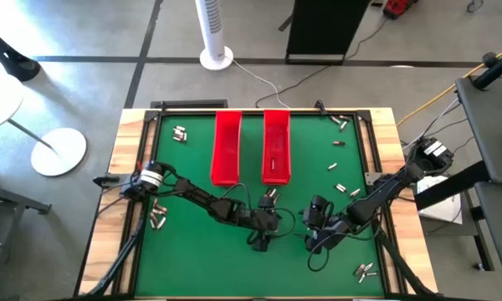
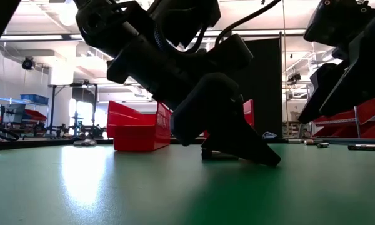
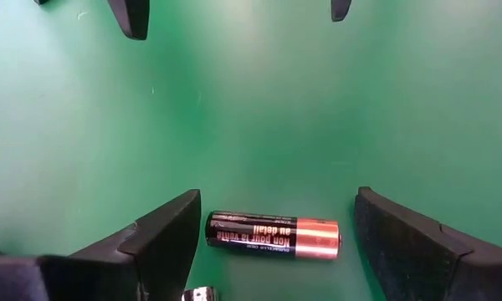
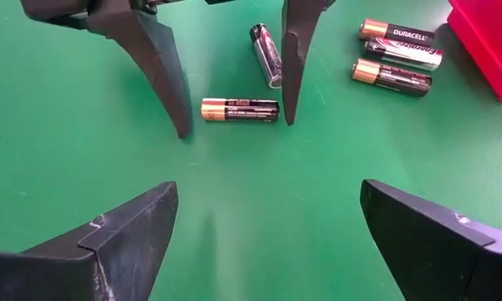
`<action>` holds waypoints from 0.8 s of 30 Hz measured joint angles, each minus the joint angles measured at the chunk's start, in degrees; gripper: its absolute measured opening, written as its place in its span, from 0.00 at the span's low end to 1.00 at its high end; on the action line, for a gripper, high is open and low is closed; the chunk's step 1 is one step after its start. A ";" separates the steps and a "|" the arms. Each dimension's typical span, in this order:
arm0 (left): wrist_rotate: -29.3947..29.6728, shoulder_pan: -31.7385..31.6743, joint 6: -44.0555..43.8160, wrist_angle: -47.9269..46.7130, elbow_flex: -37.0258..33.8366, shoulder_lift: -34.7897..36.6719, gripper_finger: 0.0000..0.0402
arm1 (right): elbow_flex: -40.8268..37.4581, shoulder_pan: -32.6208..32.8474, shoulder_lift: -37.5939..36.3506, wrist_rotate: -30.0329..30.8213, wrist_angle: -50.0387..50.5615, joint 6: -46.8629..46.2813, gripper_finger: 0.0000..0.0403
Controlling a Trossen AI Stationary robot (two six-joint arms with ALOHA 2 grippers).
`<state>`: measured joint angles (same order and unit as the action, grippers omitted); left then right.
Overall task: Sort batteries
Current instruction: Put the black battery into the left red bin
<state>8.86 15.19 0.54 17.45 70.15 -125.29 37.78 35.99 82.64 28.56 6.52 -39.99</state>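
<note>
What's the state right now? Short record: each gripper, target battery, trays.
left gripper: open, fingers down on the mat either side of one battery
target battery: black and copper, lying flat, not gripped
right gripper: open, near the left one, holding nothing
red trays: two, side by side, far half of table
nearby batteries: small cluster beside a tray

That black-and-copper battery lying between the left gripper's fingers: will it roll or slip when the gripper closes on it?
The battery is a smooth cylinder lying on its side on the flat green mat, so a nudge would probably roll it. Its glossy casing may slip in a grip. The open left gripper straddles it lengthwise, so closing probably catches its ends.
</note>
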 joint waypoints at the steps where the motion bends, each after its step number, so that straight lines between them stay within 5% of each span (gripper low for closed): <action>1: -0.85 -0.25 -0.05 0.08 -0.18 -0.03 0.72 | 0.00 0.01 -0.01 0.00 0.00 0.00 0.91; 6: -6.59 -1.25 -1.93 3.07 -0.37 -3.14 0.75 | 0.00 0.02 -0.01 -0.02 -0.02 -0.33 0.91; 24: -9.46 -1.32 0.50 1.81 -0.48 -2.30 0.72 | -0.04 0.28 -0.01 -0.07 0.25 -2.24 0.91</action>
<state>-0.60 13.87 1.03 19.27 69.67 -127.60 37.74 36.27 82.63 28.49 6.78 -42.22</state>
